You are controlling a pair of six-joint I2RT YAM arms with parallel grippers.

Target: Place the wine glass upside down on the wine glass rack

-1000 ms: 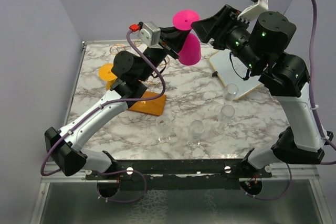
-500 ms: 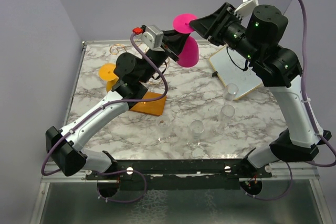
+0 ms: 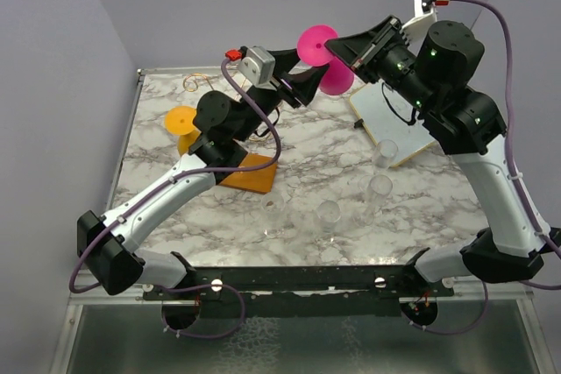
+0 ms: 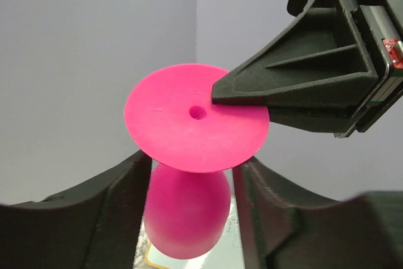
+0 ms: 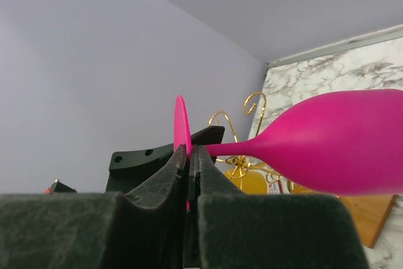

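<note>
The pink wine glass (image 3: 336, 79) hangs in the air above the back of the table, nearly upside down. My right gripper (image 3: 331, 44) is shut on the rim of its round foot (image 5: 182, 127), and the bowl (image 5: 340, 143) points down. My left gripper (image 4: 192, 168) stands open around the stem just under the foot (image 4: 195, 118), its fingers (image 4: 119, 187) apart from the bowl (image 4: 186, 212). The wine glass rack (image 3: 250, 172), gold wire on an orange-brown base, stands below and left, with its curls (image 5: 239, 137) showing behind the stem.
An orange glass (image 3: 182, 120) hangs on the rack. Several clear glasses (image 3: 379, 188) stand on the marble table in front of the arms. A white board with a wooden edge (image 3: 390, 116) lies at the back right.
My right gripper has closed on the glass's foot. My left gripper has opened off the stem. The glass has tilted a little, its bowl swinging to the right.
</note>
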